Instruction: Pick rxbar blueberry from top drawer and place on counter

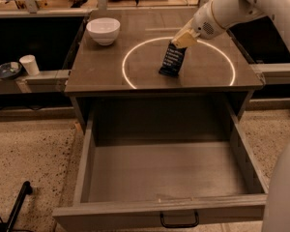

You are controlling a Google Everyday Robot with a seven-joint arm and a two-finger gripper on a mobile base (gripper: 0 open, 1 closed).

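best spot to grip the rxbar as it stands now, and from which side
Its top short end, from above, where the gripper is releasing it. The rxbar blueberry stands nearly upright on the counter, lower end at the surface, so only the upper end is free, and its thin flat faces suit a two-finger pinch.
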